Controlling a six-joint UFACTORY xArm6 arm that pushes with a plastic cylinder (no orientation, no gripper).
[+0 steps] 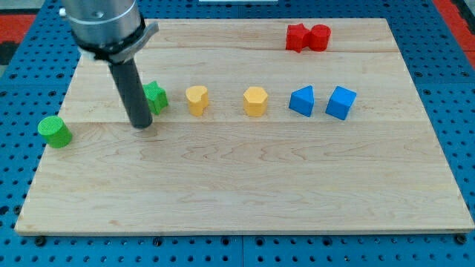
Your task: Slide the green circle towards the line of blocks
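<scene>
Green circle [55, 131], a short cylinder, sits at the board's left edge, well to the view's left of my tip [141, 125] and slightly lower in the view, apart from everything. It looks light and rigid, flat-bottomed, likely to slide easily on smooth wood; being round, it may roll off the rod's side if struck off-centre. Nothing to grasp with: the arm carries no claw, only a straight dark rod, so open or closed does not apply. Best contact, in my judgement, is its far-left face, pushing rightward through its centre. My tip rests on the board just beside the green star-like block [155, 97], which sits immediately to the tip's right and a little toward the view's top, partly hidden by the rod; touching or not, cannot tell. Further right of the tip runs the line: a yellow heart-like block [197, 99], a yellow hexagonal block [254, 101], a blue triangular block [302, 100], a blue cube [341, 102], spaced apart in a row. Far right and toward the view's top, two red blocks [307, 37] touch each other, shapes unclear. The surface is a pale wooden board [245, 193], planked, clean, seemingly low-friction. Around it lies a blue perforated base [22, 52]; a strip of red shows at the view's top right corner.
</scene>
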